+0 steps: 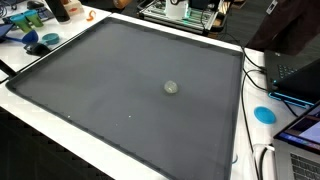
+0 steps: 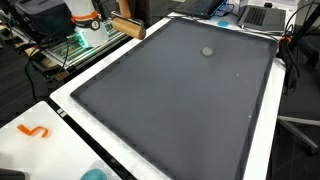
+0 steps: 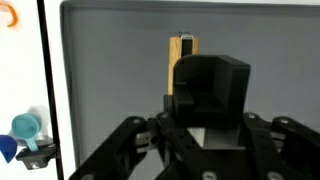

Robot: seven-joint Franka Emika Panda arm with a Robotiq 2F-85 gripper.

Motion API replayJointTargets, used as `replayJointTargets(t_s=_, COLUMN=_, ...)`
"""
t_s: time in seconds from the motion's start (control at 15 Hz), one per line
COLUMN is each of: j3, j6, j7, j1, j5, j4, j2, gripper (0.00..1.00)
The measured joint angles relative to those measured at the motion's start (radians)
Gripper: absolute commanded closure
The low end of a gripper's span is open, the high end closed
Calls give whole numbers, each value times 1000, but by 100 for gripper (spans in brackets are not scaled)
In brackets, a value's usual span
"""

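A small grey ball [image 1: 171,87] lies alone near the middle of a large dark grey mat [image 1: 90,80], and it shows in both exterior views [image 2: 207,51]. Neither exterior view shows the gripper. In the wrist view my gripper [image 3: 208,128] fills the lower half, its black linkages spread to both sides above the mat [image 3: 110,70]. A black boxy shape [image 3: 215,80] sits at its centre, with a narrow wooden piece [image 3: 174,55] just behind. The fingers grip that wooden piece. The ball does not show in the wrist view.
The mat lies on a white table [image 2: 60,125]. An orange squiggle [image 2: 35,131] and blue items [image 3: 25,130] sit on the white margin. A wooden block [image 2: 126,28] is held in my gripper. A laptop [image 1: 300,75], cables and a blue disc [image 1: 264,114] are alongside.
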Motion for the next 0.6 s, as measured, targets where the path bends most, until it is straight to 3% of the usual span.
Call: replayJointTargets(t_s=0.6, j3=221, j6=-4, j7=202, j1=152, j5=8, j4=226, j2=262, gripper=77)
